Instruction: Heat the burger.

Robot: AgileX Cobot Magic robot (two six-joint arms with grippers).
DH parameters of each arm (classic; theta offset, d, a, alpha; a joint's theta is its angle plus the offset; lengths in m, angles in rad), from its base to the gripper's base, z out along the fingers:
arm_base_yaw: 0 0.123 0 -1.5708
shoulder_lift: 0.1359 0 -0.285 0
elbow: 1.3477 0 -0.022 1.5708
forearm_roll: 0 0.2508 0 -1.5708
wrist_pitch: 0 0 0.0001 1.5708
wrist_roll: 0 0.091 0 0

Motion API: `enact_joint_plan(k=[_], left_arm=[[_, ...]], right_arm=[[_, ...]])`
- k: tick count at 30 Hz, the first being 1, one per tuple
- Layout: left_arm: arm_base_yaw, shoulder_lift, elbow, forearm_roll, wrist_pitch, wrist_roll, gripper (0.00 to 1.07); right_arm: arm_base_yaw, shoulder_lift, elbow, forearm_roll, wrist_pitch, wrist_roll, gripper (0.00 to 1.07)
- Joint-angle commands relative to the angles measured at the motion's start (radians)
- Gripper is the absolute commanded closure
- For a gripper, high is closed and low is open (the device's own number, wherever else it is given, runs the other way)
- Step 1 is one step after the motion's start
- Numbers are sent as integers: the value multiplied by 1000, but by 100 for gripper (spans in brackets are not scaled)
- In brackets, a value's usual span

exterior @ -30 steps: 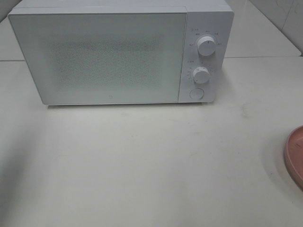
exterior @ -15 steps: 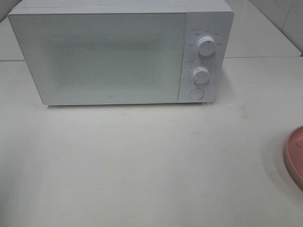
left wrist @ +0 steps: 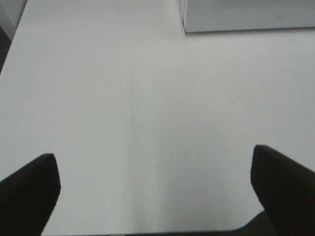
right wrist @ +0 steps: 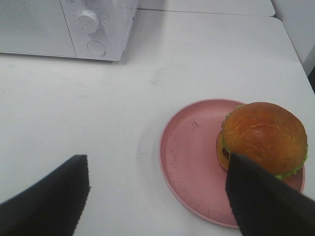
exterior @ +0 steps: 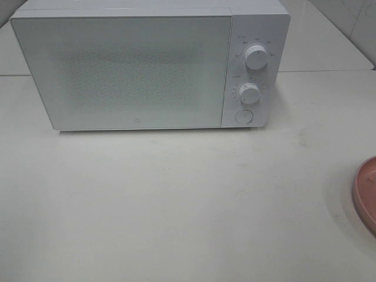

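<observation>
Burger on its pink plate, microwave door closed, both grippers spread wide and holding nothing.

The burger [right wrist: 263,138] sits toward one side of the round pink plate [right wrist: 189,162] on the white bench [exterior: 176,205], well apart from the white microwave [exterior: 147,64], whose two dials [exterior: 255,56] face front. The right gripper [right wrist: 157,196] hovers beside the plate, one finger [right wrist: 261,201] overlapping the bun's edge in view; the left gripper [left wrist: 155,189] hangs over bare bench.
</observation>
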Motion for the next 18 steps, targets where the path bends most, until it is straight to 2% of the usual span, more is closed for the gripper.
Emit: enact_joint_plan(k=[1, 6, 18], left_arm=[[1, -102, 2, 5, -1, -8, 8], [1, -187, 2, 6, -1, -8, 8], [1, -179, 2, 5, -1, -4, 8]], right_arm=[[-7, -29, 0, -1, -13, -6, 31], [-7, -29, 0, -1, -13, -6, 31], [-7, -26, 0, 0, -13, -6, 31]])
